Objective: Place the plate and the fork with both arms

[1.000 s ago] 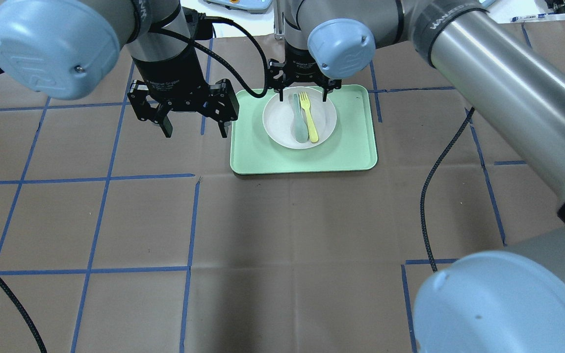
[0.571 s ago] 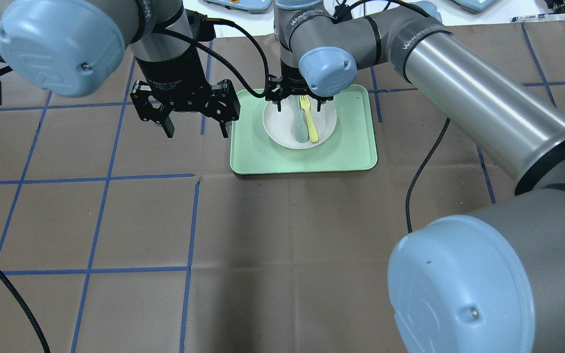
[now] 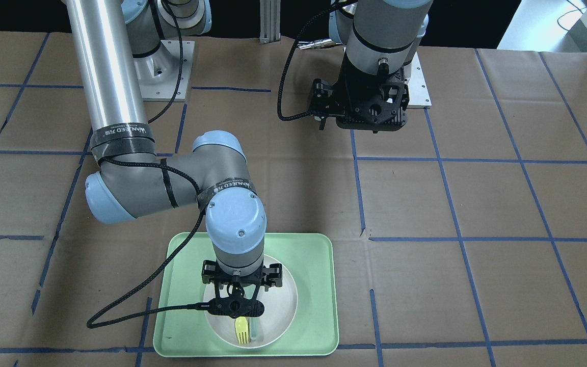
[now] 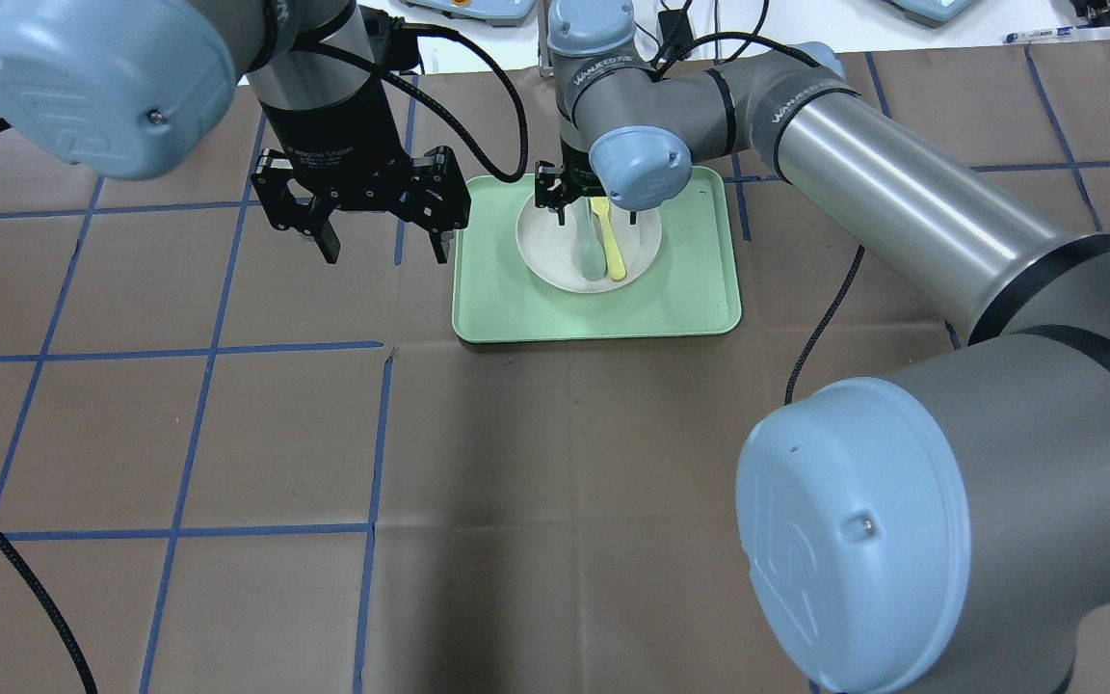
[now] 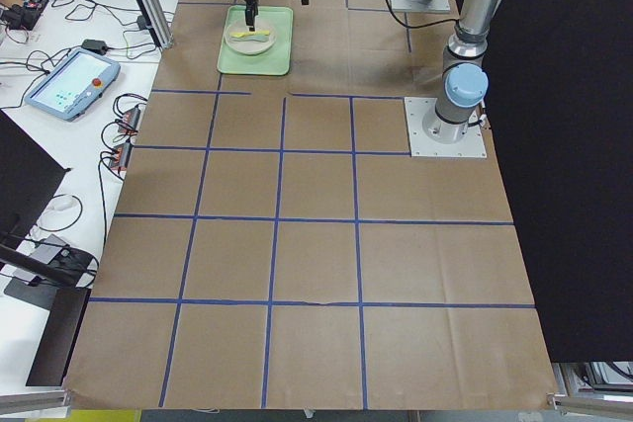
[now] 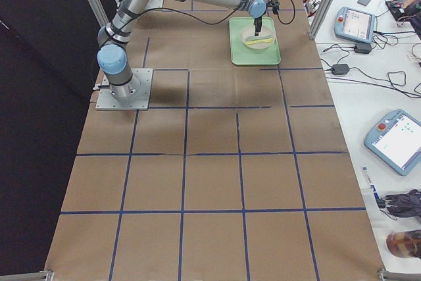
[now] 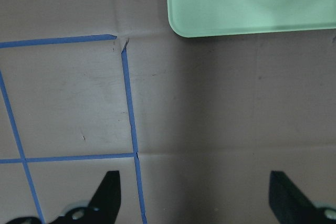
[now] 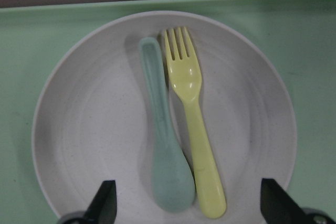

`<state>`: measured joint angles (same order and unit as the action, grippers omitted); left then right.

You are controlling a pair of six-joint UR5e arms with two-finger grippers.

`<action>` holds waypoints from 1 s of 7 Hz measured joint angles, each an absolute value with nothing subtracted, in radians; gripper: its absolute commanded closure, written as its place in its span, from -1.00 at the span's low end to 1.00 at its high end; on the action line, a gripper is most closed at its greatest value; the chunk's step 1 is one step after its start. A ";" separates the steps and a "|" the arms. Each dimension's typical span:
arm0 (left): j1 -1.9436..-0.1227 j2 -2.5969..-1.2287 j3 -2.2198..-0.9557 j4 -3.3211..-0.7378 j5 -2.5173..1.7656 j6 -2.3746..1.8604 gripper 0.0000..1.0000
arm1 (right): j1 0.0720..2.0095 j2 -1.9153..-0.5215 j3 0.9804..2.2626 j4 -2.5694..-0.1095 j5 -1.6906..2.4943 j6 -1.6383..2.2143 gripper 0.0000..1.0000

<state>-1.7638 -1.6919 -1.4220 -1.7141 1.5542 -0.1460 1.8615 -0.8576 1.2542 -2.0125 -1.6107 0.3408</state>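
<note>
The off-white plate [image 4: 543, 249] sits on the mint-green tray [image 4: 690, 299]. The yellow fork [image 4: 611, 249] lies in the plate, tines toward the far edge, beside a pale grey-green spoon [image 4: 593, 258]. My right gripper [image 4: 594, 214] is open, low over the plate's far half. In the right wrist view its open jaws [image 8: 191, 203] straddle the fork [image 8: 191, 114] and the spoon [image 8: 163, 145] on the plate [image 8: 89, 129], touching nothing. My left gripper [image 4: 384, 253] is open and empty, above the brown paper left of the tray; it also shows in the left wrist view [image 7: 194, 198].
The table is covered in brown paper with a grid of blue tape lines [image 4: 198, 349]. The right arm's black cable [image 4: 820, 318] hangs right of the tray. The tray's corner [image 7: 220, 9] shows in the left wrist view. Teach pendants [image 6: 398, 139] lie off the table's far side.
The right arm has swung its elbow in and lowered its gripper closer to the plate over the fork and spoon. The left gripper has stayed nearly in place.
</note>
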 measured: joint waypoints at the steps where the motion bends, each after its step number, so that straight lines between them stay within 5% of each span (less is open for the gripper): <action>1: -1.764 -1.688 -1.424 -1.712 1.554 -0.149 -1.00 | 1.861 -0.847 1.255 -2.023 -1.616 0.340 -0.19; 3: -1.764 -1.683 -1.424 -1.712 1.551 -0.149 -1.00 | 1.858 -0.838 1.255 -2.029 -1.618 0.339 0.00; 7: -1.764 -1.655 -1.420 -1.748 1.550 -0.150 -1.00 | 1.848 -0.832 1.255 -2.029 -1.613 0.339 0.06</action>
